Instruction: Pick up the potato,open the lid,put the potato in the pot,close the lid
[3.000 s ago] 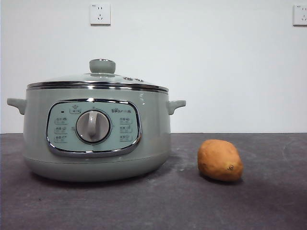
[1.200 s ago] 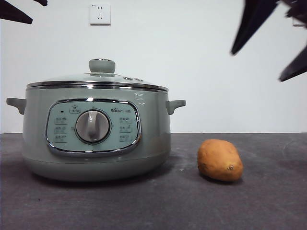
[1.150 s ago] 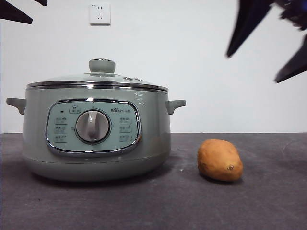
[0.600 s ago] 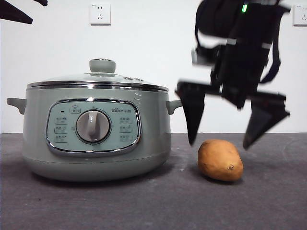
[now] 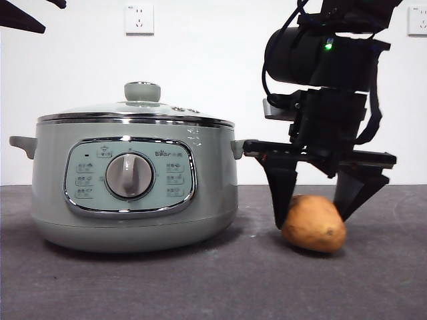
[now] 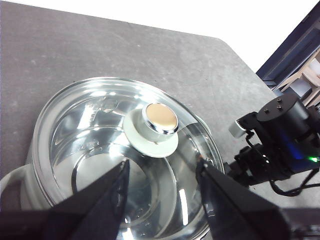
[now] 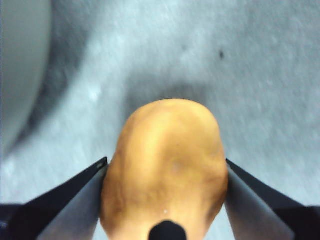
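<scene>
Now right end effector (image 5: 313, 212) grasping potato (image 5: 313, 223) on table (image 5: 200, 287); lidded pot (image 5: 133, 193) beside; left end effector (image 6: 162, 200) released above lid (image 6: 115, 150).

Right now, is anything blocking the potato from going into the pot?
Yes. The lid sits shut on the pot, covering the opening. The left gripper hovers open above the lid's knob. The right gripper has its jaws on both sides of the potato.

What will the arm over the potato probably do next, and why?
Probably lift it. The right end effector has both jaws against the potato, which rests on the table, while the lid sits on the pot.
</scene>
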`<action>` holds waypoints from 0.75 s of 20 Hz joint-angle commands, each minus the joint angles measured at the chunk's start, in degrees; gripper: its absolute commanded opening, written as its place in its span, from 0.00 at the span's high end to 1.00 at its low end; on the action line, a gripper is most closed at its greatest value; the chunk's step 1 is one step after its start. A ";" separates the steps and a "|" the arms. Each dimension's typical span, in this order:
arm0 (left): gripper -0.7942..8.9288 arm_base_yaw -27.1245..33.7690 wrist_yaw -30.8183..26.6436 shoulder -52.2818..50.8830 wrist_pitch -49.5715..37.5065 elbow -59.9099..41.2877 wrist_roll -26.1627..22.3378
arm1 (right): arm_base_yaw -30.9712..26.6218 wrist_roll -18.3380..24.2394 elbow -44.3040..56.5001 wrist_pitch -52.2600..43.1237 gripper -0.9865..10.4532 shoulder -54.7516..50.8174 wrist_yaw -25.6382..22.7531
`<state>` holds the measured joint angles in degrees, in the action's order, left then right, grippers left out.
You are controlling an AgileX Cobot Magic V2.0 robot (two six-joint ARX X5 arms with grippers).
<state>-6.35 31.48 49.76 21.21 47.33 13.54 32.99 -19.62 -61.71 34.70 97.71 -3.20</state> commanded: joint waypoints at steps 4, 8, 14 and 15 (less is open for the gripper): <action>0.56 -0.37 0.07 0.90 -4.72 0.35 -0.24 | -0.17 3.74 -0.17 9.46 0.92 -12.15 -0.20; 0.56 -4.42 -4.52 6.36 -4.98 5.57 -1.42 | -0.35 4.04 -0.17 12.11 0.92 -20.85 -0.94; 0.56 -15.63 -18.88 19.52 -2.12 15.30 -6.40 | -0.37 4.07 -0.17 15.63 0.92 -27.69 -4.76; 0.56 -16.87 -21.00 21.55 -1.88 16.17 -6.69 | -0.37 4.07 -0.17 15.93 0.92 -28.09 -4.74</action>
<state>-23.09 10.87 70.98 19.27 63.66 8.36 32.62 -15.81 -61.82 50.76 69.71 -7.73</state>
